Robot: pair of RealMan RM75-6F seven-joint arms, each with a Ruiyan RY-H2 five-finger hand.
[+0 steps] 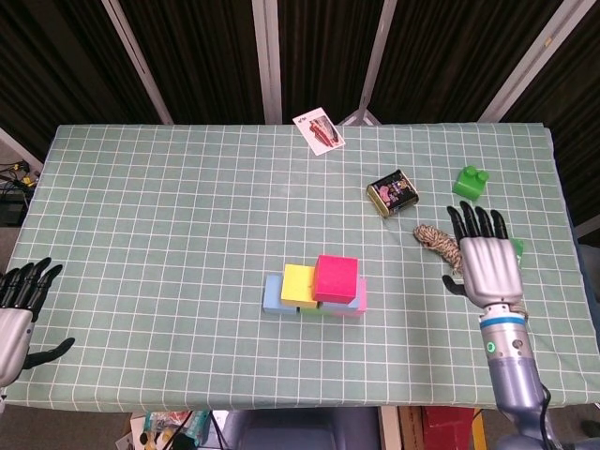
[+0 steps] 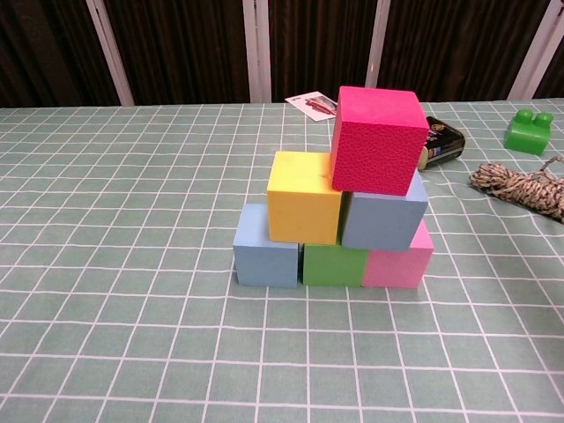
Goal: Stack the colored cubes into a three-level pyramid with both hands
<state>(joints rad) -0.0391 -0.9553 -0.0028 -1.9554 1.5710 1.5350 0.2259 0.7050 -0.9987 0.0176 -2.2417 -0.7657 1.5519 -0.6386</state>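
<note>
A cube pyramid stands mid-table. Its bottom row is a light blue cube [image 2: 263, 248], a green cube [image 2: 334, 264] and a pink cube [image 2: 401, 256]. On them sit a yellow cube [image 2: 303, 197] and a grey-blue cube [image 2: 384, 215], with a red cube [image 2: 378, 138] on top, set toward the right. The head view shows the red cube [image 1: 337, 277] and yellow cube [image 1: 299, 285] from above. My right hand [image 1: 487, 259] hovers open, fingers spread, far right of the stack. My left hand [image 1: 17, 314] is open at the table's left front corner. Neither hand appears in the chest view.
A coil of rope [image 1: 441, 242] lies just left of my right hand, with a green packet [image 1: 515, 247] under it. A small tin [image 1: 392, 194], a green toy brick [image 1: 471, 182] and a playing card [image 1: 318, 130] lie toward the back.
</note>
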